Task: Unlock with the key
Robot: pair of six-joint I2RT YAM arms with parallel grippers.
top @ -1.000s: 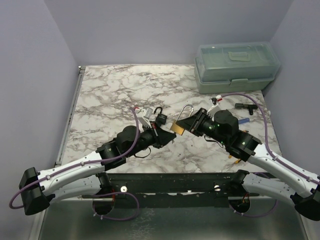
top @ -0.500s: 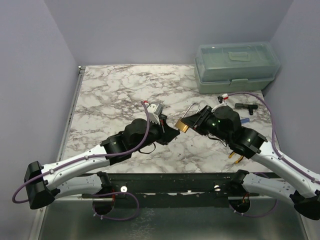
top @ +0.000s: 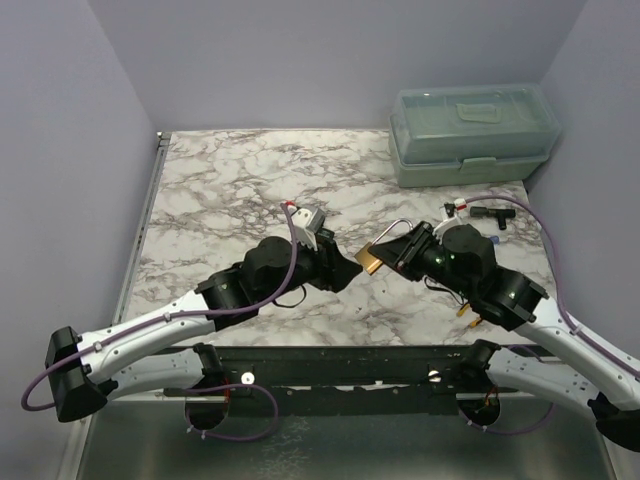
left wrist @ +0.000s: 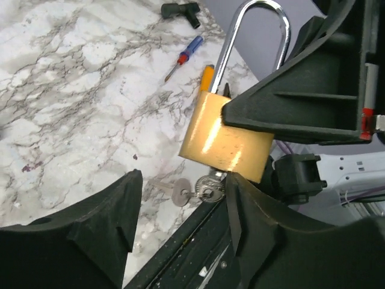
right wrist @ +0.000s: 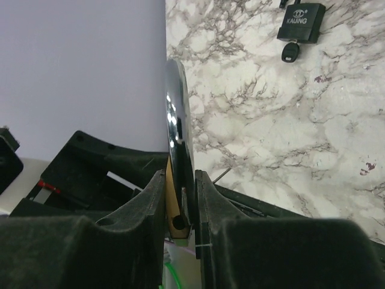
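A brass padlock (left wrist: 225, 141) with a silver shackle (left wrist: 224, 51) hangs above the marble table (top: 230, 190). My right gripper (right wrist: 180, 180) is shut on it, its fingers flat against the lock's two faces. The key (left wrist: 210, 186) sticks in the bottom of the lock, and a second key (left wrist: 177, 194) dangles from its ring. My left gripper (left wrist: 180, 198) is open just below the lock, one finger on either side of the keys. From above, the padlock (top: 374, 258) sits between the two gripper tips. I cannot tell whether the shackle is released.
A black padlock (right wrist: 301, 23) with its own key (right wrist: 289, 53) lies on the table. A green plastic toolbox (top: 472, 135) stands at the back right. A small screwdriver (left wrist: 185, 55) and a black T-handle tool (top: 487, 213) lie near the right wall.
My left gripper reached the bottom of the padlock and then opened, leaving the key in the lock. My right arm shifted the padlock a little right and nearer.
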